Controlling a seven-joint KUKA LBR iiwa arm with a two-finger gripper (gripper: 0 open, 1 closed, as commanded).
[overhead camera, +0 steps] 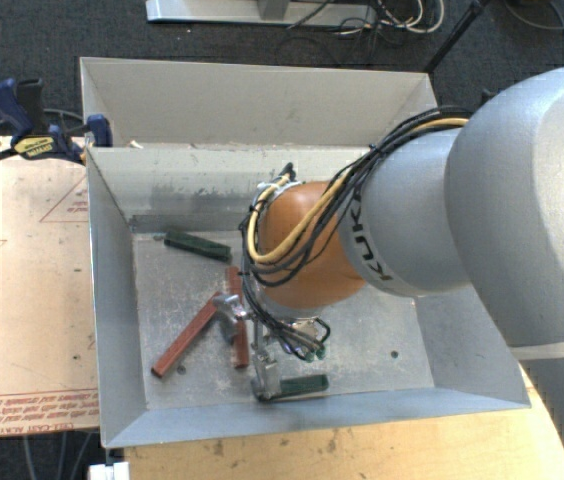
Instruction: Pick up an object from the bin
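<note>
From my remote station I saw the arm reaching into the grey metal bin (112, 298) with its rounded orange wrist cover (302, 263) low over the floor and black and yellow cables (254, 230) looped across that cover. The gripper (265, 376) was down at the bin floor, close to the near wall. Whether it stood spread or closed I could not tell, since the wrist and its wiring hid most of it from me.

A short dark green rectangular block (305, 384) lay flat just to the right of the gripper, its left end right at the gripper's tip. I could not make out whether that end was touching or gripped.

Just to the left of the gripper, a narrow reddish-brown stick (239, 340) lay almost straight along the floor, running away from the near wall. A small grey metal piece (229, 308) sat against it, up and to the left of the gripper. Farther left of the gripper, a longer flat reddish-brown strip (186, 338) lay on a slant, its upper end close to the grey piece. Well apart from the gripper, toward the far-left part of the floor, a long dark green bar (198, 245) lay on its own.
</note>
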